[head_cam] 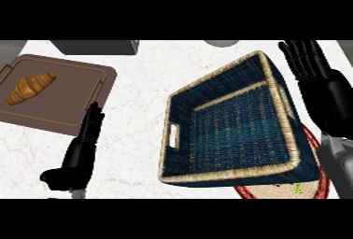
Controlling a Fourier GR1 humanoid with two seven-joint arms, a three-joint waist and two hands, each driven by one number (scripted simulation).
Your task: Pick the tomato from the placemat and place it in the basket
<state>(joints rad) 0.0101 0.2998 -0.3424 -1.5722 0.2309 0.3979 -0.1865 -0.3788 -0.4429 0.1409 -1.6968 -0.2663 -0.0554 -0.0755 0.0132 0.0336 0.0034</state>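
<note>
Nearest of all, the grey right forearm lay along the right-hand edge, crossing over the placemat. As for the tomato, I could not find it anywhere: not on what showed of the placemat, not in the basket, not in either hand. Only a tiny green speck sat on the mat beside the forearm, too small to name. Most of the red-rimmed placemat was hidden beneath the basket, a dark blue woven thing with a straw-coloured rim, set askew over it with nothing showing inside. The right hand stood beyond the basket's far right corner, fingers straight and spread, holding nothing. The left hand rested at the lower left over the white surface, fingers likewise straight and pointing up, empty. Its tips were close to the edge of a brown board that carried a croissant. A grey box and a grey round thing peeked in at the far edge. To my eye the job stood at its very first step, the pick not yet made. The next move, I judged, called for finding the tomato, likely hidden by the basket or the arm. The right hand would then need to come back toward the mat, fingers wide enough to curl round the fruit without knocking the basket's rim.
</note>
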